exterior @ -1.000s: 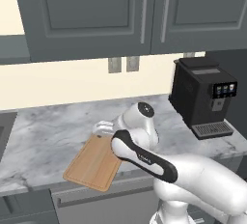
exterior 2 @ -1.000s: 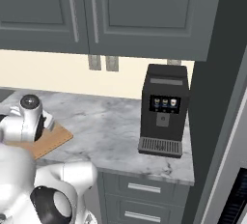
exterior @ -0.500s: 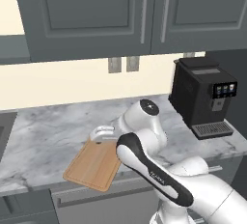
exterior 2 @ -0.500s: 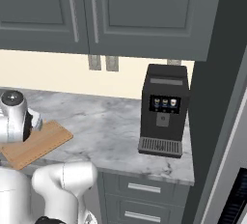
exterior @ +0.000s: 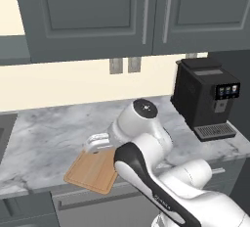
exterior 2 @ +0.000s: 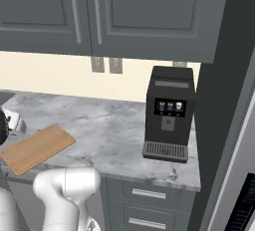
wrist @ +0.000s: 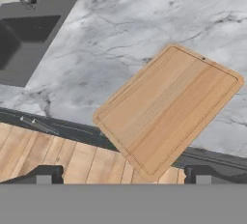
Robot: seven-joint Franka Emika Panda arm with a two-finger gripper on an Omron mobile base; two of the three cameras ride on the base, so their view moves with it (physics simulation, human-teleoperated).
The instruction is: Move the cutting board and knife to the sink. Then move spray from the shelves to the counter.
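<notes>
**Over the surface edge: board overhanging, end effector released**

Left base view: cutting board (exterior: 93, 170) lies flat at the marble surface (exterior: 53, 138) front edge, beside the arm.

Right base view: board angled, coffee machine (exterior 2: 168, 113) well apart.

Hand view: end effector (wrist: 120, 175) spread wide, gripping nothing; board corner overhangs; sink (wrist: 26, 44) far side.

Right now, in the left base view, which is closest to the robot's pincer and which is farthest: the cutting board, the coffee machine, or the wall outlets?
1. The cutting board sits just below the open pincer, at the counter's front edge.
2. The wall outlets are farther, up on the back wall.
3. The coffee machine is farthest, at the right end of the counter.
</notes>
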